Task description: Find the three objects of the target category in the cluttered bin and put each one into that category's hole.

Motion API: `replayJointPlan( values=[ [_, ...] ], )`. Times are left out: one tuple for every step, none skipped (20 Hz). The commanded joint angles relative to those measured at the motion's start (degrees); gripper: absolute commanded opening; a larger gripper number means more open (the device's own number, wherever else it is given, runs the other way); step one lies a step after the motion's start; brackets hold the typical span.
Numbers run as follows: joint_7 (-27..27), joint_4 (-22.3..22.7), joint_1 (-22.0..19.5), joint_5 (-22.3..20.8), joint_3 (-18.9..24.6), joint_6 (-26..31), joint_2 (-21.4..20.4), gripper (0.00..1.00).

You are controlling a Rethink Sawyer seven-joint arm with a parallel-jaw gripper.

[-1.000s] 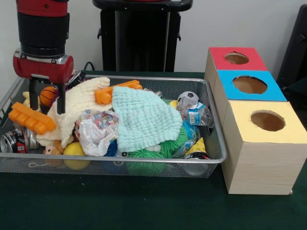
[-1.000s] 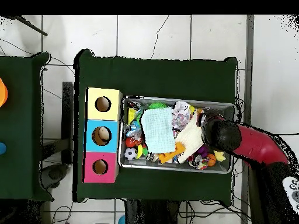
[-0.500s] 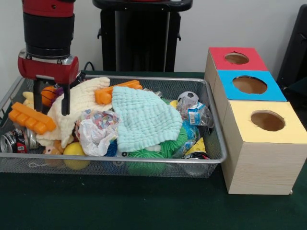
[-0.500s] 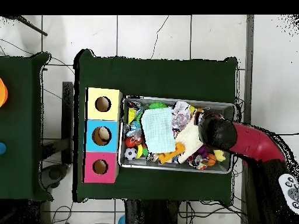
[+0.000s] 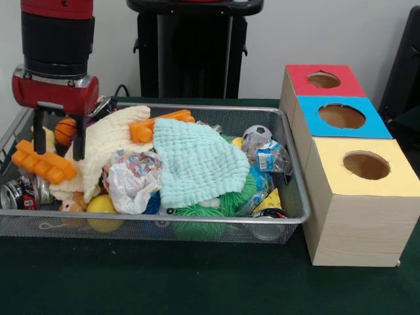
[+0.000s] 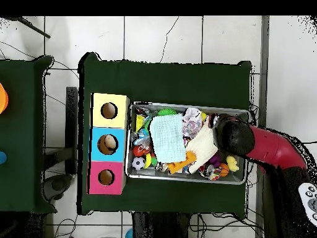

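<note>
The silver wire-mesh bin (image 5: 197, 226) lies on the green table, full of clutter; it also shows in the overhead view (image 6: 186, 106). My gripper (image 5: 58, 155) hangs open over the bin's left end, fingers down to either side of a small orange basketball (image 5: 65, 130) and not touching it. A small tan-orange fuzzy toy (image 5: 69, 205) peeks out low at the front left, beside a yellow ball (image 5: 104, 205). A yellow plush toy shows at the back left. The red-topped hole (image 5: 323, 79) is on the farthest box; it also shows in the overhead view (image 6: 106, 177). From overhead the arm (image 6: 234, 137) hides the fingers.
A mint cloth (image 5: 197, 161) and a cream cloth (image 5: 108, 134) cover much of the bin. An orange plastic toy (image 5: 42, 162), crumpled paper (image 5: 131, 180), a soccer ball (image 5: 257, 134), green spiky balls (image 5: 200, 213) and cans (image 5: 20, 193) lie around. Blue-topped (image 5: 341, 116) and yellow-topped (image 5: 365, 165) holes are nearer.
In the front view the gripper has shifted a little to the left and down again, after a small move right. It stays open. The bin's contents have not moved.
</note>
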Motion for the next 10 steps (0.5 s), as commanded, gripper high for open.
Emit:
replayJointPlan(
  values=[
    [2.1,-3.1,0.1,0.4,1.9,5.1,2.0,1.0],
    [2.2,-3.5,0.2,0.2,1.9,4.9,2.5,1.0],
    [2.4,-4.2,0.4,0.2,1.7,4.8,3.0,1.0],
    [2.7,-4.5,0.6,0.1,1.6,4.3,3.5,1.0],
    [3.0,-4.7,0.7,0.0,1.5,3.8,4.0,1.0],
    [3.2,-4.8,0.9,-0.1,1.4,3.3,4.3,1.0],
    [3.4,-4.9,1.0,-0.2,1.3,3.0,4.7,1.0],
    [3.7,-4.9,1.1,-0.3,1.2,2.5,5.0,1.0],
    [4.0,-5.3,1.3,-0.5,1.1,2.0,5.8,1.0],
    [4.2,-5.4,1.4,-0.7,0.9,1.4,6.2,1.0]
  ],
)
